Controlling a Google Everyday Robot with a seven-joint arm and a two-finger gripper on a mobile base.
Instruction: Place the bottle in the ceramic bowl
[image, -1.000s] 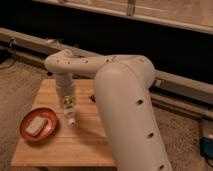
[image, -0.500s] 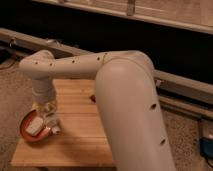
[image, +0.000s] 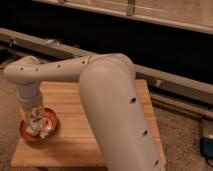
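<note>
the big white jointed robot arm (image: 107, 95) reaches left across the pale wooden slatted surface (image: 70, 145), and within the last second it has swung from the middle of that surface over to the shallow round reddish-brown ceramic bowl (image: 26, 133) near the surface's front left corner. the pincer (image: 35, 126) now hangs low over the bowl, and i cannot tell whether it grips anything or is open and empty. a small pale block lies below the pincer inside the bowl's rim, but how far the work there has got i cannot tell either.
</note>
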